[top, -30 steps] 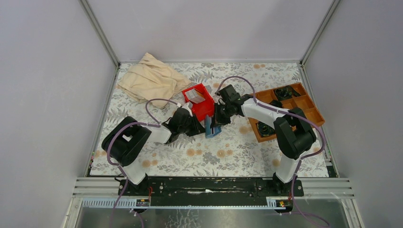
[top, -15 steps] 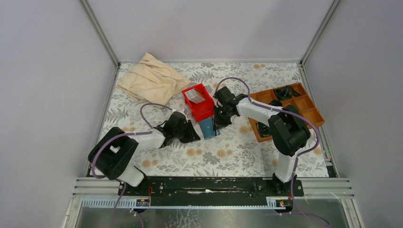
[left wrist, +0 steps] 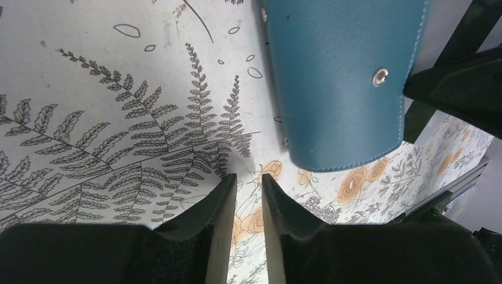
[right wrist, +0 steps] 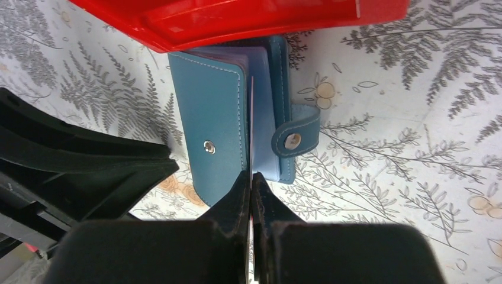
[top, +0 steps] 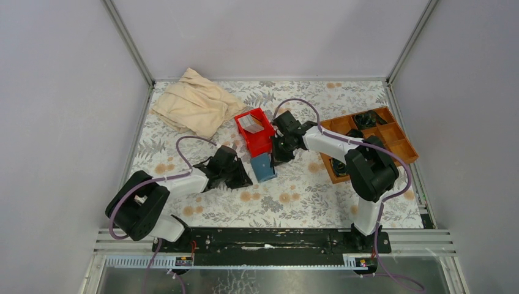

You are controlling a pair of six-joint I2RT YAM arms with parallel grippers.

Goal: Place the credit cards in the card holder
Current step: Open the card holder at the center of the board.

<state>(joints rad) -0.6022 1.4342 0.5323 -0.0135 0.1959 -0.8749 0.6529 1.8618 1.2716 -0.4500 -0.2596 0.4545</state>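
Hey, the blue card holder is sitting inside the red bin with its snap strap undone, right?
No. The card holder lies on the tablecloth just outside the red bin, not inside it; the right wrist view shows this. Its snap strap is undone.

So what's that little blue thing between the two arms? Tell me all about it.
It is a card holder: a small teal wallet of grained, leather-like material with pale stitching, a metal snap on the cover and a strap with a second snap. It lies unfastened on the flowered table, its far end by the red bin. Paler sleeves show inside. The right gripper pinches a thin credit card edge-on between cover and sleeves.
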